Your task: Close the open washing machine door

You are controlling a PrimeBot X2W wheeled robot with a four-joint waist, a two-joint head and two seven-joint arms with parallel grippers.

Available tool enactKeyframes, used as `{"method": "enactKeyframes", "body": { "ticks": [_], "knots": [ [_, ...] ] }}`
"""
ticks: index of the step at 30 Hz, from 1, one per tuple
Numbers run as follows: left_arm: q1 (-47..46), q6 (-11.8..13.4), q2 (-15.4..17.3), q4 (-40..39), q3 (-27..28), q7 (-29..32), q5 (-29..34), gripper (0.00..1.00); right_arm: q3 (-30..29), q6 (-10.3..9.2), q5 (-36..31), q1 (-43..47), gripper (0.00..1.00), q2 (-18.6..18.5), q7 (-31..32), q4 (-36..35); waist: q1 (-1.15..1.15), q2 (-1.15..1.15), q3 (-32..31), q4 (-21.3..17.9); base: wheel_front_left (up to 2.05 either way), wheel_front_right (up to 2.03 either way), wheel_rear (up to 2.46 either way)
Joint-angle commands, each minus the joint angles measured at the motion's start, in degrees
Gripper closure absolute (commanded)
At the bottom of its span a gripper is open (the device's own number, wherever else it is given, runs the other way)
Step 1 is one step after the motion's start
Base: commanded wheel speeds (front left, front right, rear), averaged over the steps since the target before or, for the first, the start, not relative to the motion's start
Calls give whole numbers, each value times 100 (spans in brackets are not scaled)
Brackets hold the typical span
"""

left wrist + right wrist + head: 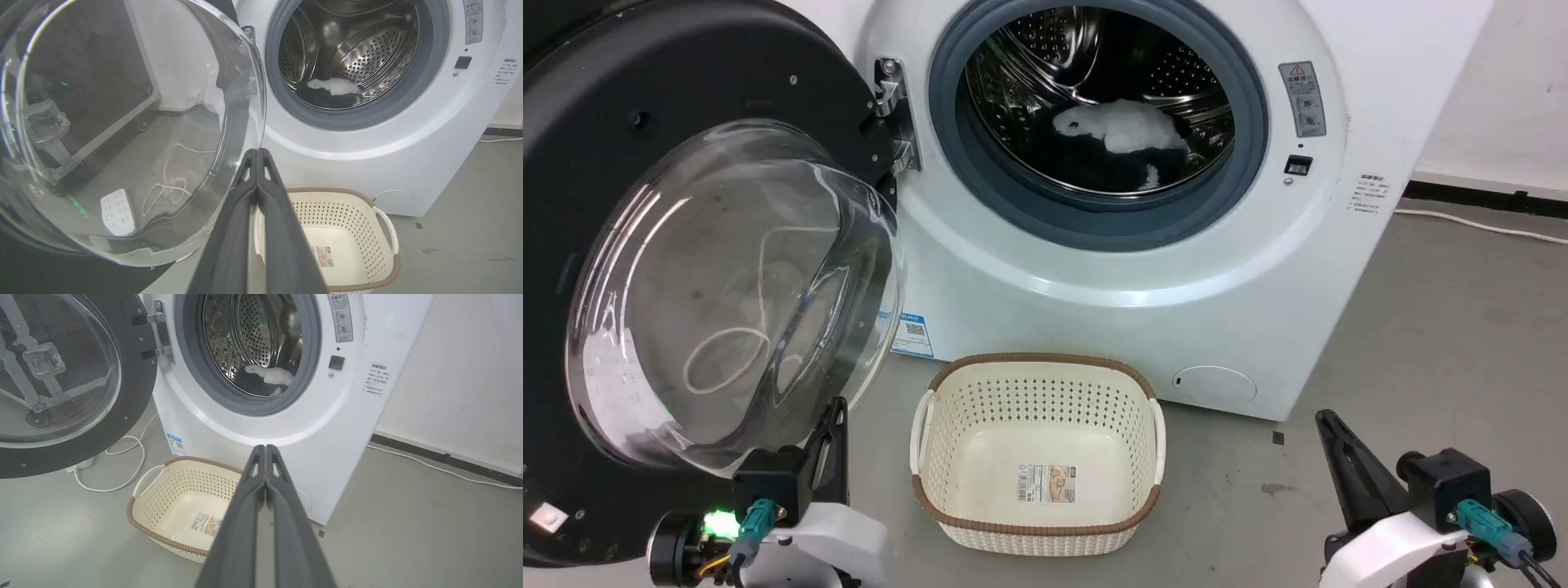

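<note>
My left pincer and right pincer are pinched together, empty. The washing machine door stands wide open on the left. The washing machine bears a blue label, too small to read.

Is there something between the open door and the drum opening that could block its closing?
Nothing hangs out of the drum opening. The basket stands on the floor before the washing machine, seemingly below the rim of the washing machine door. The left gripper sits beside its glass.
</note>
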Motion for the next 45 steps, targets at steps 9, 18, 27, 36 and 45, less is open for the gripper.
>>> {"method": "enactKeyframes", "body": {
  "ticks": [9, 18, 27, 36, 45],
  "knots": [
    [78, 16, -1, -25, 6, 2, 15, 100, -2, 5, -44, -80, 100, -3, 4, -26, 0, -1, 0, 0, 0, 0, 0],
    [78, 16, -1, -25, 6, 2, 15, 100, -2, 5, -44, -80, 100, -3, 4, -26, 0, 0, 0, 0, 0, 0, 0],
    [78, 16, -1, -25, 6, 2, 15, 100, -2, 5, -44, -80, 100, -3, 4, -26, 0, 0, 0, 0, 0, 0, 0],
    [78, 16, -1, -25, 6, 2, 15, 100, -2, 5, -44, -80, 100, -3, 4, -26, 0, 0, 0, 0, 0, 0, 0],
    [12, -8, 0, 10, -9, -24, -34, 0, 13, 0, 41, 17, 0, 0, -25, 19, 0, 0, 0, 2, 0, 0, 0]
  ]
}}
